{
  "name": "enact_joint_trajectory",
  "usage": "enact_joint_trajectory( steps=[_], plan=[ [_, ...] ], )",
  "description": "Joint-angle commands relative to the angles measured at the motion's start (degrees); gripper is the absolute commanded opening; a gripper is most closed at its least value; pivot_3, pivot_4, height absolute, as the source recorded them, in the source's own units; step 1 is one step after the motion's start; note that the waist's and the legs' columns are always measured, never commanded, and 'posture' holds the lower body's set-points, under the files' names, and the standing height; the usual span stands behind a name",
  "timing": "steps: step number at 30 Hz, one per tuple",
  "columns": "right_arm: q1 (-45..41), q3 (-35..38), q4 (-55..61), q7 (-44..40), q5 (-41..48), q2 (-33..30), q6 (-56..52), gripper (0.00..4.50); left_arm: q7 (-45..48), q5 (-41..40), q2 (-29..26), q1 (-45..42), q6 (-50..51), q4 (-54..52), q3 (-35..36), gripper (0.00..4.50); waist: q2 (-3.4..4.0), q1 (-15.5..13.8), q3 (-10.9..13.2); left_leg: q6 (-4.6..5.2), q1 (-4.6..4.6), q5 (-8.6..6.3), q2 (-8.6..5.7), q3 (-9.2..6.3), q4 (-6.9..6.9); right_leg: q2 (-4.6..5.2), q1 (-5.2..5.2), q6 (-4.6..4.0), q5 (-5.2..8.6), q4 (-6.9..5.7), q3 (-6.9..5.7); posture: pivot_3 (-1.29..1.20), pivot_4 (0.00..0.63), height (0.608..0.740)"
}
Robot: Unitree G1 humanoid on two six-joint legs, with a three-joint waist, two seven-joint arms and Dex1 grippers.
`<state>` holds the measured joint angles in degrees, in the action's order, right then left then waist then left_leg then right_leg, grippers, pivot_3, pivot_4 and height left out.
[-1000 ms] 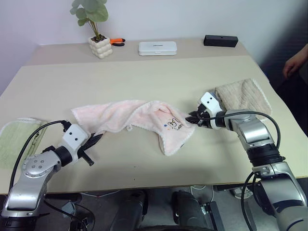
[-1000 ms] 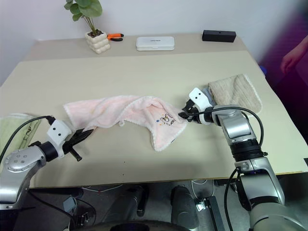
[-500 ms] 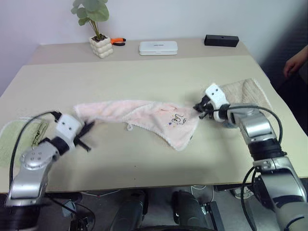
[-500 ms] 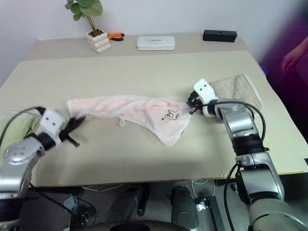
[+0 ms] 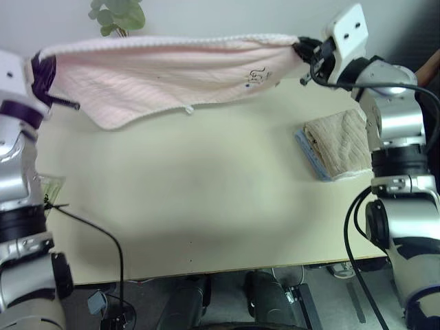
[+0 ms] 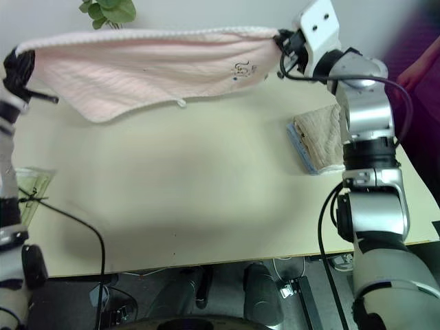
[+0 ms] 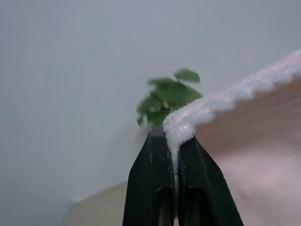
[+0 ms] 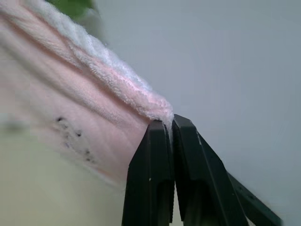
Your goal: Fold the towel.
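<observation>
The pale pink towel (image 5: 165, 72) hangs stretched in the air above the table, its top edge taut between my two grippers and its lower edge sagging on the left. A small dark cartoon print (image 5: 258, 74) sits near its right end, and a little white tag (image 5: 188, 109) dangles from the lower edge. My left gripper (image 5: 42, 69) is shut on the towel's left corner (image 7: 181, 125). At the upper right, my right gripper (image 5: 302, 48) is shut on the towel's right corner (image 8: 157, 106).
A folded beige towel (image 5: 337, 144) lies on the table (image 5: 192, 199) at the right, below my right arm. A light green towel (image 5: 48, 189) peeks out at the left edge. Plant leaves (image 5: 113, 14) rise behind the pink towel. A person's hand (image 5: 430, 65) shows at the far right.
Both grippers rose well above the table, lifting the pink towel off it and pulling it taut. The right gripper's jaws closed tighter on its corner. The camera view stayed about the same.
</observation>
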<state>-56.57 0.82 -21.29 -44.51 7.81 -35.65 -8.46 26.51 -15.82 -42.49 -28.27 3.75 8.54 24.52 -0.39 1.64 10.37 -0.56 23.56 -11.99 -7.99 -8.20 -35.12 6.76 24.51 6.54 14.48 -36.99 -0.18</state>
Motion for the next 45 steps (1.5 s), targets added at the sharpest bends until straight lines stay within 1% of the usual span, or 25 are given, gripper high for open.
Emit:
enact_joint_trajectory(
  steps=[1,3,6,8,9,12,15,20,22,27,31,34,38,41,45],
  plan=[
    [8.24,0.34,11.27,-9.09,5.36,-3.92,-4.65,0.07,7.91,-6.42,-1.62,12.31,5.27,-9.68,4.37,0.00,0.00,0.08,0.01,0.04,0.01,-0.02,0.00,0.02,-0.05,0.01,0.00,0.00,0.00,-0.01,0.01,0.00,0.150,0.740],
    [14.06,0.06,16.25,-13.21,7.65,-6.43,-8.23,0.07,11.67,-8.17,-2.24,21.44,7.41,-14.56,6.07,0.00,0.01,0.15,0.02,0.21,0.00,-0.12,0.00,0.05,-0.09,0.02,-0.03,0.04,-0.02,-0.01,0.07,0.00,0.150,0.740],
    [22.50,0.21,23.46,-19.79,11.36,-11.39,-13.44,0.07,16.46,-12.51,-3.23,34.14,13.95,-21.10,10.19,0.00,0.02,-0.18,0.05,0.38,0.00,-0.23,0.02,0.05,-0.09,0.04,0.00,0.06,-0.07,-0.07,0.15,0.00,0.150,0.740],
    [26.31,0.98,26.50,-22.65,13.68,-14.13,-16.35,0.07,19.12,-13.66,-3.94,40.77,16.33,-24.27,12.48,0.00,0.02,-0.53,0.05,0.34,-0.01,-0.21,0.22,0.12,-0.11,-0.02,0.00,-0.01,-0.07,-0.01,0.17,0.00,0.150,0.740],
    [27.91,1.44,27.75,-23.94,14.80,-15.44,-17.44,0.07,19.96,-14.34,-4.15,43.20,17.60,-25.36,13.62,0.00,0.02,-0.69,0.05,0.32,-0.09,-0.22,0.30,0.18,-0.13,-0.05,-0.06,-0.22,0.01,-0.03,0.17,0.00,0.150,0.740],
    [32.15,3.12,30.35,-27.84,18.04,-19.39,-20.19,0.07,23.04,-17.04,-5.07,49.41,22.23,-27.26,17.77,0.00,0.01,-1.02,0.05,0.27,-0.13,-0.22,0.60,0.46,-0.14,-0.08,-0.17,-0.42,0.07,-0.01,0.15,0.00,0.150,0.740],
    [33.16,3.25,30.45,-28.42,18.30,-20.67,-20.25,0.07,24.70,-17.14,-6.32,51.98,24.20,-27.80,18.85,0.00,-0.01,-1.04,0.04,0.26,-0.12,-0.23,0.67,0.63,-0.15,-0.03,-0.20,-0.45,0.09,0.05,0.13,0.00,0.150,0.740],
    [32.42,1.79,29.07,-26.89,16.23,-19.07,-17.59,0.07,23.92,-14.80,-7.20,50.43,23.92,-26.92,16.14,0.00,-0.01,-1.05,0.04,0.24,-0.09,-0.25,0.70,0.67,-0.12,-0.02,-0.18,-0.46,0.09,0.14,0.12,0.00,0.150,0.740],
    [31.21,1.07,27.63,-25.19,14.97,-18.03,-16.89,0.07,23.36,-14.63,-7.17,48.73,24.36,-26.85,14.61,0.00,-0.01,-1.05,0.04,0.25,-0.08,-0.25,0.70,0.67,-0.10,-0.02,-0.18,-0.46,0.08,0.18,0.11,0.00,0.150,0.740],
    [29.94,-0.80,26.00,-24.72,13.06,-17.10,-15.74,0.07,22.46,-11.48,-7.23,44.86,22.68,-25.23,10.15,0.00,0.00,-1.06,0.05,0.28,-0.05,-0.23,0.71,0.67,-0.07,-0.04,-0.17,-0.45,0.06,0.29,0.10,0.00,0.150,0.740],
    [24.79,-4.29,17.57,-19.78,6.38,-13.18,-10.87,0.07,17.93,-5.12,-6.85,35.49,17.34,-15.39,4.93,0.00,-0.01,-1.02,0.05,0.26,-0.07,-0.22,0.73,0.68,-0.08,-0.09,-0.18,-0.50,0.00,0.30,0.06,0.00,0.150,0.740],
    [20.59,-7.11,9.13,-16.46,1.57,-9.26,-6.75,0.07,16.71,-1.37,-6.47,27.68,12.95,-6.85,0.02,0.00,-0.01,-1.01,0.04,0.25,-0.10,-0.21,0.74,0.68,-0.09,-0.13,-0.19,-0.47,-0.06,0.29,0.04,0.00,0.150,0.740],
    [18.19,-8.53,3.28,-15.02,-1.05,-6.47,-3.74,0.07,16.72,1.06,-5.69,22.10,9.03,0.53,-3.94,0.00,-0.01,-0.95,0.04,0.24,-0.09,-0.20,0.70,0.69,-0.02,-0.17,-0.12,-0.05,-0.32,0.30,0.04,0.00,0.150,0.740],
    [16.96,-8.63,1.46,-13.56,-2.08,-4.77,-3.49,0.07,16.42,1.91,-5.10,19.20,7.21,4.79,-5.53,0.00,-0.01,-0.79,0.04,0.16,-0.05,-0.20,0.71,0.69,-0.01,-0.20,-0.06,-0.04,-0.32,0.31,0.03,0.00,0.150,0.740],
    [16.35,-8.38,1.31,-12.22,-2.81,-3.60,-3.67,0.07,16.62,2.05,-4.61,18.14,6.04,7.30,-6.27,0.00,-0.01,-0.67,0.04,0.19,-0.06,-0.23,0.71,0.69,-0.04,-0.21,-0.05,-0.06,-0.34,0.19,0.05,0.00,0.150,0.740]
  ],
)
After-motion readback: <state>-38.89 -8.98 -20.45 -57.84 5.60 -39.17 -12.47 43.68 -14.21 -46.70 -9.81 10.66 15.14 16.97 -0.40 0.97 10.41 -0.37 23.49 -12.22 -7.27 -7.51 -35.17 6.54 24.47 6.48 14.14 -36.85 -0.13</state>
